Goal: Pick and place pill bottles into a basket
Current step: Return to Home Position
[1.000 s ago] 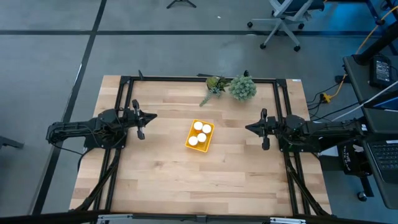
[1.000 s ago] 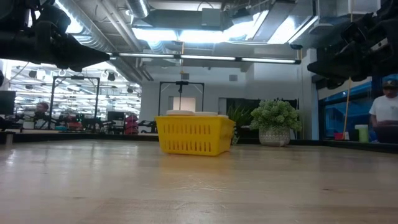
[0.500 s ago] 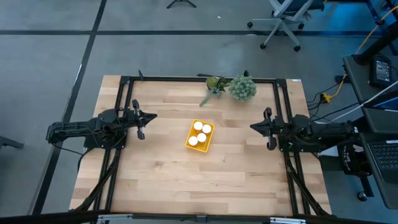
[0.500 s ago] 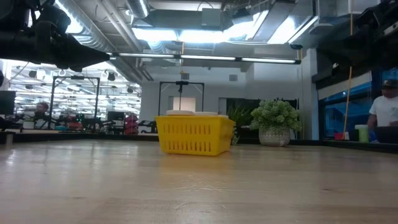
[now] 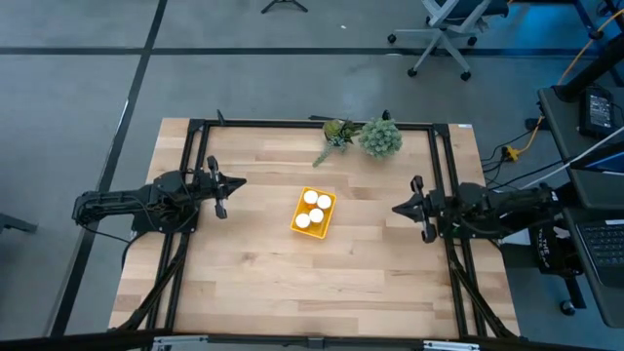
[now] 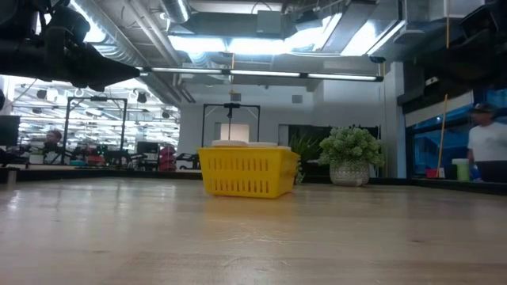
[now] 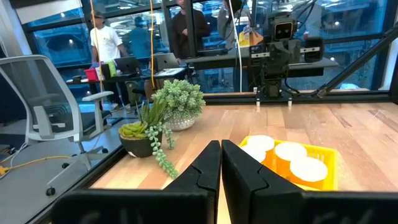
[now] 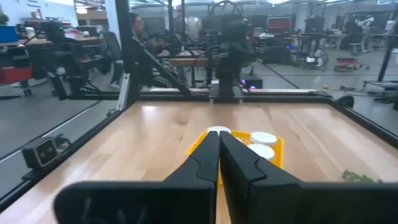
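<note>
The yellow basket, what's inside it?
White-capped pill bottles stand close together in the basket. Their caps hide its floor, and its walls cover most of their orange bodies.

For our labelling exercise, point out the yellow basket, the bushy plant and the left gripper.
basket [image 6: 245, 180]: low view, front wall.
bushy plant [image 5: 380, 137]: high view, leafy crown.
left gripper [image 7: 220, 146]: left wrist view, between fingertips.

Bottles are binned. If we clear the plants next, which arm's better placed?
Right, probably: the right gripper sits nearer the plants, which stand right of centre at the far edge. The left gripper is farther off.
</note>
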Controlling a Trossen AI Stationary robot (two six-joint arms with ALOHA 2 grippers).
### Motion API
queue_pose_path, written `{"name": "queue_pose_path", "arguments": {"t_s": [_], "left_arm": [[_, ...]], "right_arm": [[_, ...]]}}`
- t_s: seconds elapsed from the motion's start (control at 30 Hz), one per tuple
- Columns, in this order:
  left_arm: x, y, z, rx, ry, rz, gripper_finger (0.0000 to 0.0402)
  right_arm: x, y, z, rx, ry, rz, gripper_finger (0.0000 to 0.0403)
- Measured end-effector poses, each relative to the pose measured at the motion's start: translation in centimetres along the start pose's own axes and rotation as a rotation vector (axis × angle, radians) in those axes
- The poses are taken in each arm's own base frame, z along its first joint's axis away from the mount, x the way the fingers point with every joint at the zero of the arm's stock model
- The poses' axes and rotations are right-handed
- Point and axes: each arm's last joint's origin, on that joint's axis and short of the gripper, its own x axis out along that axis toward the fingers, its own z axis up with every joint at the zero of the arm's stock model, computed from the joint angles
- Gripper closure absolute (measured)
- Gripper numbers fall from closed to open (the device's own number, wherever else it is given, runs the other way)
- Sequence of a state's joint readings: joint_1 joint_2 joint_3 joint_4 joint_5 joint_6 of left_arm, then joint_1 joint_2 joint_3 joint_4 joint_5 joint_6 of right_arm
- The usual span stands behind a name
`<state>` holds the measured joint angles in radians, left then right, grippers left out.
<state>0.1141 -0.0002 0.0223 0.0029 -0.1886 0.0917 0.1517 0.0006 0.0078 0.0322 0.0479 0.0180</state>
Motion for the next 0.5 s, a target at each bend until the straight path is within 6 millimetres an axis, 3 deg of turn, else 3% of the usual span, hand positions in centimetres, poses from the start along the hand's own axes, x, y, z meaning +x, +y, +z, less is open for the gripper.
{"name": "queue_pose_path", "arguments": {"t_s": [0.5], "left_arm": [[0.0,0.0,0.0,0.0,0.0,0.0,0.0395]], "right_arm": [[0.01,0.17,-0.03,0.003,0.003,0.017,0.0385]]}}
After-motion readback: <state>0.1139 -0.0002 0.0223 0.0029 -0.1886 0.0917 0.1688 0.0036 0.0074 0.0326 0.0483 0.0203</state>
